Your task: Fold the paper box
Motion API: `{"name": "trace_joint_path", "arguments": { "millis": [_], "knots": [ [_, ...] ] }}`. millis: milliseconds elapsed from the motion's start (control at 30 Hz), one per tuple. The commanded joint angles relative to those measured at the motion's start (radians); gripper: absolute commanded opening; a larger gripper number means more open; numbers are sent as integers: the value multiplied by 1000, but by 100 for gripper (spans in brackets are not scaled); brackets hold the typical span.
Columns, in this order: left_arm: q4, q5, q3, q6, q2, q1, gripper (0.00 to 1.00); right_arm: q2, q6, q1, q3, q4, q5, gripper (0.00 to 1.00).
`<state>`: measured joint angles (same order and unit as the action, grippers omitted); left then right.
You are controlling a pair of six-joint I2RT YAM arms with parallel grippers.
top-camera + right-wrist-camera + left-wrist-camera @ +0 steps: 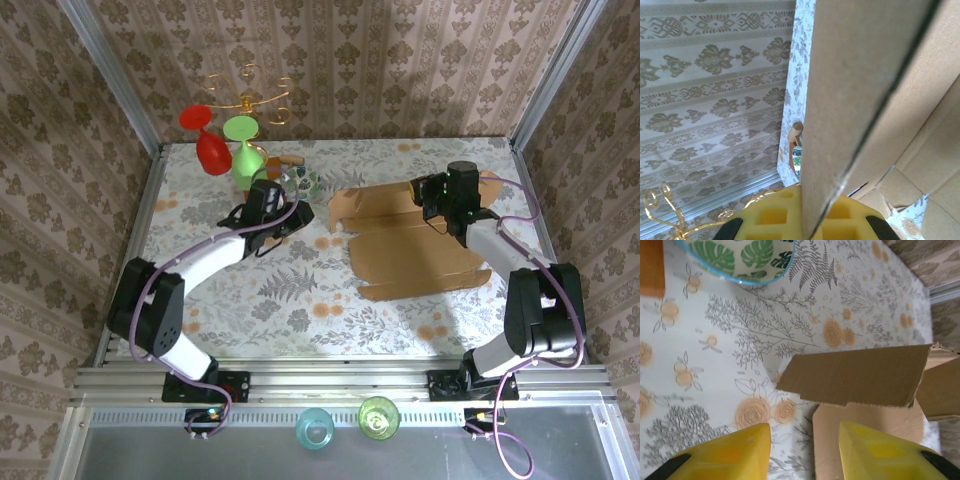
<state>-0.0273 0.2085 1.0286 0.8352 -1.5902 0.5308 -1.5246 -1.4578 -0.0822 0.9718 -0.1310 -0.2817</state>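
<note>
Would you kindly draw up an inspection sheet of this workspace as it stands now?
Surface: table under a floral cloth, lying flat.
Job's things: paper box partly folded, with flaps raised at its far side.
Clutter: leaf-patterned bowl, red goblet and green goblet at the far left; teal cup and green cup in front of the arm bases.
Grippers: left gripper open, at the box's left edge; right gripper shut on a box flap.
Cables: purple cables run along both arms; no snag seen.
Surroundings: wallpapered walls, metal frame posts, gold wire stand.
</note>
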Motion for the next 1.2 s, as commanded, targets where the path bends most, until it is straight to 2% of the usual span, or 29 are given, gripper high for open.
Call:
{"name": "trace_joint_path", "arguments": {
  "millis": [0, 300, 700, 1167],
  "knots": [
    [-153, 12, 92, -256, -59, -5, 38, -38, 65, 9, 31, 99, -45, 0],
    [-234, 54, 285, -485, -281, -16, 34, -72, 138, 25, 112, 198, -93, 0],
    [-231, 96, 367, -714, -376, 50, 42, -109, 161, 35, 131, 212, -135, 0],
    [-121, 182, 318, -719, -353, 100, 43, -127, 133, 40, 129, 161, -154, 0]
  ]
}}
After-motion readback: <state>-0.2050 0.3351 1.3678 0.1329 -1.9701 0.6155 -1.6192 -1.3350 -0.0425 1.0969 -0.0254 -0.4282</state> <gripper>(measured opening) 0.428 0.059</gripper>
